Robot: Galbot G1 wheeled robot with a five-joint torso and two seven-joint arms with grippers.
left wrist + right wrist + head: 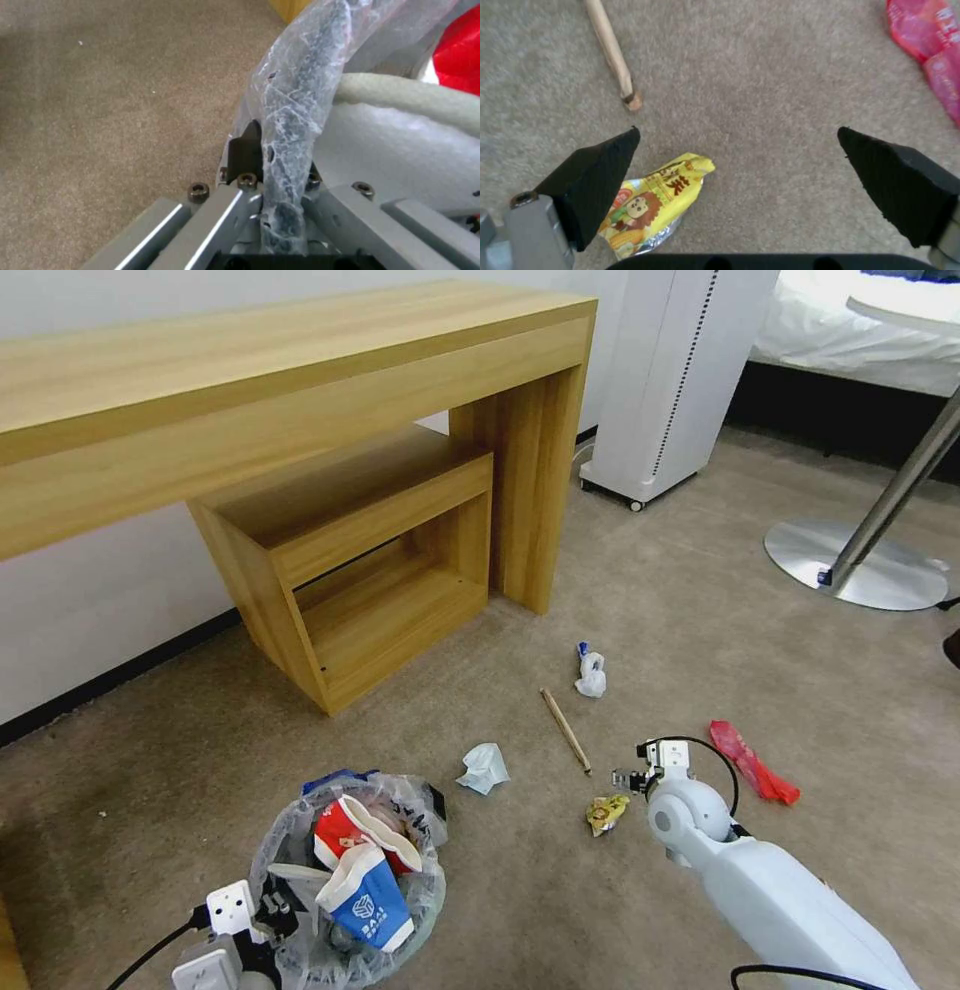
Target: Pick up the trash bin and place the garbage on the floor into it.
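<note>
From the head view, the trash bin [345, 880] sat on the carpet at lower left, already holding cups and a carton, while the right gripper [630, 782] hovered above the yellow wrapper [606, 813], between the wooden stick [566, 730] and the red wrapper [752, 761]. The left wrist view showed the left gripper [280, 187] clamped on the bin's bagged rim. In the right wrist view the jaws stood wide, the wrapper lying nearer one fingertip [597, 176]; centring over it before descending seemed wise.
</note>
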